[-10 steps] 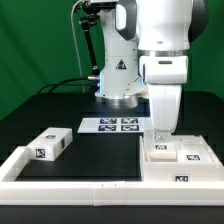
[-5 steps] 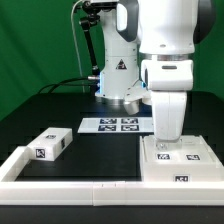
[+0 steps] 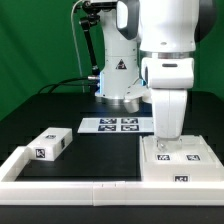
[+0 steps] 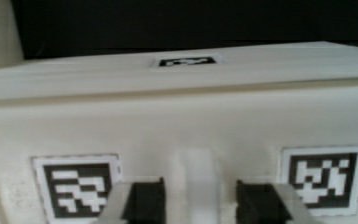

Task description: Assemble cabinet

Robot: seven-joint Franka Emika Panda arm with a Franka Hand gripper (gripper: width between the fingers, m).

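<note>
The gripper (image 4: pixel 202 200) has been lowered onto the cabinet (image 3: pixel 186 166) (whether it pinches cannot be told); one loose panel (image 3: pixel 50 143) is left unattached.

The white arm (image 3: pixel 165 30) rose from its base (image 3: pixel 118 82) at the back of the surface and arched forward, its thick upper links filling the exterior view's right. From there the wrist (image 3: pixel 167 75) turned straight down, so the hand (image 3: pixel 165 138) hung vertical, low and close over the surface. In the exterior view its tips were too small to make out. In the wrist view two dark fingers (image 4: pixel 146 202) stood parallel and apart, with a pale gap between them. Whether they pressed on anything could not be told.
</note>
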